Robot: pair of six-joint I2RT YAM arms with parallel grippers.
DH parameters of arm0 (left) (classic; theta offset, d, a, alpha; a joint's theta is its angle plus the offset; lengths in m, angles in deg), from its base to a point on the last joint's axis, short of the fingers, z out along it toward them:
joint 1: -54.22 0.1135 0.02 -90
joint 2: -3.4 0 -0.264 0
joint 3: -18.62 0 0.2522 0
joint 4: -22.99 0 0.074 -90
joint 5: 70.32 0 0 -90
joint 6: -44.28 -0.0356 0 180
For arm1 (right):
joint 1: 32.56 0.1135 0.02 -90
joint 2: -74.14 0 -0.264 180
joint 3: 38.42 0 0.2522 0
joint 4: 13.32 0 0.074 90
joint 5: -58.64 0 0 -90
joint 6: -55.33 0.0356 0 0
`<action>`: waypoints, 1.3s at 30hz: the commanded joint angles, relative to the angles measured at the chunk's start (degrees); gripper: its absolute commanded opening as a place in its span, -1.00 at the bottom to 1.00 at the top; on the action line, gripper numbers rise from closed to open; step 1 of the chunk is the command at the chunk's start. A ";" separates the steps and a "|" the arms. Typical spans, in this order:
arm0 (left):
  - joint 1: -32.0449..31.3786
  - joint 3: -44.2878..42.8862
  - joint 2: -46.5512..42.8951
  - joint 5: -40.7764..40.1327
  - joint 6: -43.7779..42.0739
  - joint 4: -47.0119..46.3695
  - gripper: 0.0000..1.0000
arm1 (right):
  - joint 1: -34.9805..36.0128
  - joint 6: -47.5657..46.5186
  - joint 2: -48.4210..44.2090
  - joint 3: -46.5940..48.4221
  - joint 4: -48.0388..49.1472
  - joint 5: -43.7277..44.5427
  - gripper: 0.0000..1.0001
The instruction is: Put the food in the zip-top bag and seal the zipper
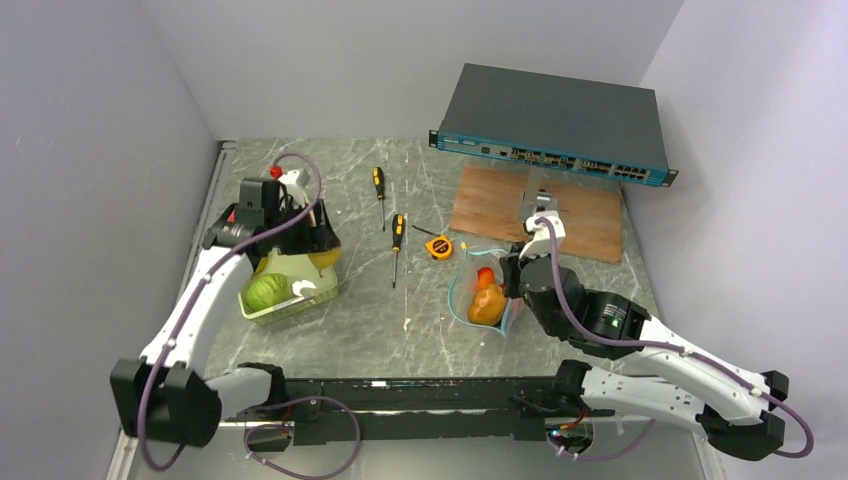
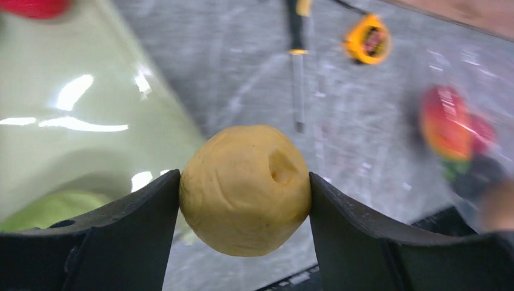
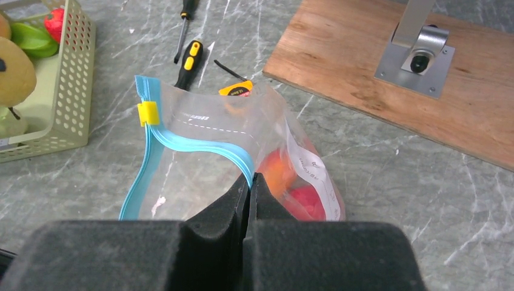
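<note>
Food count: two orange fruits (image 3: 276, 173), one red fruit (image 3: 306, 203) in the single zip-top bag (image 3: 200, 121); one yellow fruit (image 2: 245, 189) clamped in my left gripper (image 2: 245, 182) over the tray (image 3: 79, 73). My right gripper (image 3: 250, 182), raised, pinches the zipper (image 3: 200, 145).

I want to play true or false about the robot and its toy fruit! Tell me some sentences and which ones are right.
1. The left end effector holds a yellow fruit. True.
2. The zip-top bag is empty. False: orange and red fruit are inside.
3. The right end effector is shut on the bag's blue zipper edge. True.
4. The tape measure lies in the green tray. False: it lies on the table, near the screwdrivers.
</note>
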 commanded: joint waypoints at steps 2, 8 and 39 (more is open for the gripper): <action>-5.79 5.02 -9.60 18.50 9.37 -9.99 0.05 | 0.05 -0.24 2.31 -0.04 4.60 -0.42 -1.00; -18.68 11.68 -16.15 20.22 23.90 -24.05 0.03 | 0.05 -0.13 5.71 -1.37 10.17 -3.42 -1.00; -44.12 6.43 2.21 1.42 25.54 -48.74 -0.18 | 0.09 3.33 7.01 -1.01 15.67 -10.27 -1.00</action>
